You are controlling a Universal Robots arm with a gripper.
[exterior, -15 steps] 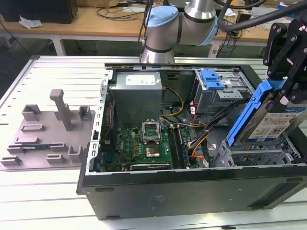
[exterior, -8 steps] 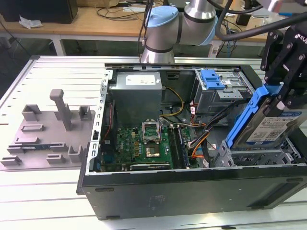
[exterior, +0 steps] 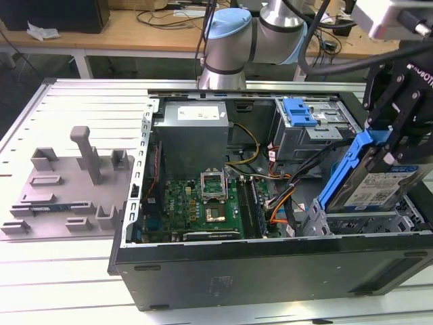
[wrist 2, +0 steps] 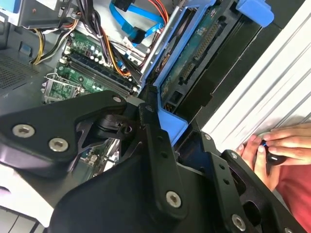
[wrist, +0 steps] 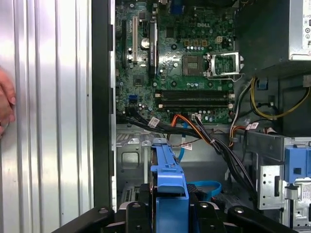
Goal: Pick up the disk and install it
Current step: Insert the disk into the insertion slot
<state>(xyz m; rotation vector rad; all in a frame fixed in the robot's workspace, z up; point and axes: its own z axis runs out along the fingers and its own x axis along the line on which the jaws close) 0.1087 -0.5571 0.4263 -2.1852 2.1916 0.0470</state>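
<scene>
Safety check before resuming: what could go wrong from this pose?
1. The disk hangs tilted in the gripper over the drive cage; it could catch on the cage rim.
2. The blue flat cable and wire bundle lie next to it and may get pinched.
3. A person's hand is beside the computer case, close to the gripper.
</scene>
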